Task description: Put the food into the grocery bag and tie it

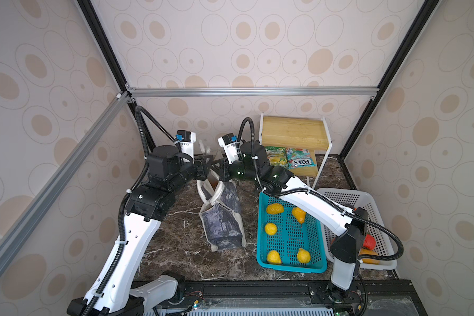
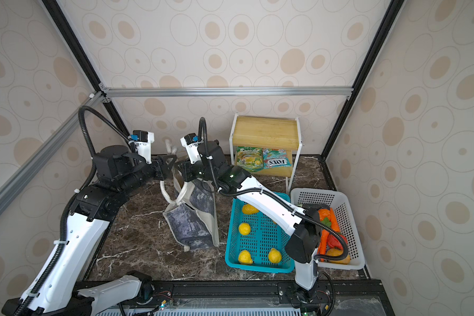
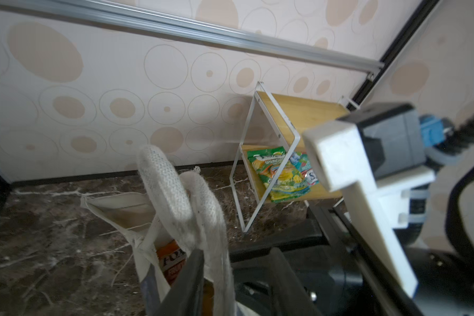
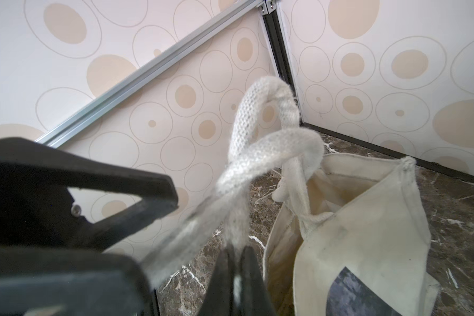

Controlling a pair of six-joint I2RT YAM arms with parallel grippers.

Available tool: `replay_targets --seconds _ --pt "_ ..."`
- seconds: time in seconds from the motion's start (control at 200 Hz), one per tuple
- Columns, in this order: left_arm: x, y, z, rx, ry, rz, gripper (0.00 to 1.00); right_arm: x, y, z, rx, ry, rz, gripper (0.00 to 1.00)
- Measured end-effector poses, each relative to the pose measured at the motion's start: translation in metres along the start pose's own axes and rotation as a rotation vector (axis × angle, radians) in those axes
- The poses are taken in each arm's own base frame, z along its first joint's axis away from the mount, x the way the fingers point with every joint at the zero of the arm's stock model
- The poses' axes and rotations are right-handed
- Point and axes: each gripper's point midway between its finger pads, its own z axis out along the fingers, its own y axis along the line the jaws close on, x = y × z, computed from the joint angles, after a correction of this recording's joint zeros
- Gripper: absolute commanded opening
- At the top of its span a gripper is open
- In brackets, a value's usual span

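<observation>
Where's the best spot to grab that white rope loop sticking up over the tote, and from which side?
Probably the upright loop, pinching its two strands just above the crossing, where they run close together. Come from the side opposite the right gripper, which is shut on the rope handle below, with the jaws across the rope.

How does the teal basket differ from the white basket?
The teal basket holds five yellow fruits; the white basket holds orange and red items. The teal basket stands beside the bag; the white basket is farther right, partly hidden by the right arm. Both are perforated plastic.
</observation>
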Motion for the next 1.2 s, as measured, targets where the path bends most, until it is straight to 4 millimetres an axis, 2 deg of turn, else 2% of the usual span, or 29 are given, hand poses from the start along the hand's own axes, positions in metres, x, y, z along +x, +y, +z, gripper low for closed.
replay_targets --seconds 0.05,0.145,0.3,0.445,0.645,0.75,0.885,0.965,1.005,1.04,1.07,1.13,1.2 --pt "-0.003 0.004 -0.004 -0.026 -0.017 -0.004 0.55 0.004 -0.002 0.0 0.005 0.005 0.004 0.07" --pt "-0.013 0.011 -0.013 -0.068 -0.079 -0.004 0.66 0.008 -0.004 0.001 0.007 0.01 0.007 0.07" --pt "-0.026 0.027 -0.018 -0.132 -0.169 -0.027 0.61 0.007 -0.002 0.0 -0.005 0.005 0.008 0.07" --pt "-0.032 0.039 0.001 -0.128 -0.199 -0.095 0.5 0.005 0.001 -0.006 -0.01 -0.003 0.005 0.07" --pt "-0.039 0.048 0.036 -0.06 -0.216 -0.198 0.5 0.004 0.004 -0.008 -0.021 -0.003 0.004 0.08" --pt "-0.036 0.046 0.053 -0.015 -0.205 -0.241 0.42 0.005 0.005 -0.008 -0.027 0.004 0.002 0.08" --pt "-0.031 0.042 0.064 0.032 -0.19 -0.281 0.33 0.006 0.006 -0.009 -0.034 0.01 0.002 0.08" --pt "-0.03 0.039 0.069 0.056 -0.183 -0.3 0.17 0.007 0.007 -0.011 -0.038 0.012 0.002 0.08" --pt "-0.029 0.038 0.071 0.066 -0.18 -0.304 0.14 0.007 0.007 -0.011 -0.04 0.012 0.002 0.08" --pt "-0.029 0.037 0.072 0.075 -0.18 -0.31 0.16 0.007 0.007 -0.011 -0.042 0.013 0.002 0.08" --pt "-0.029 0.037 0.073 0.08 -0.18 -0.313 0.21 0.007 0.008 -0.011 -0.044 0.014 0.002 0.08" --pt "-0.028 0.035 0.073 0.09 -0.178 -0.315 0.46 0.008 0.008 -0.011 -0.046 0.017 0.002 0.08" --pt "-0.029 0.033 0.073 0.101 -0.179 -0.328 0.48 0.008 0.008 -0.011 -0.05 0.018 0.002 0.08"
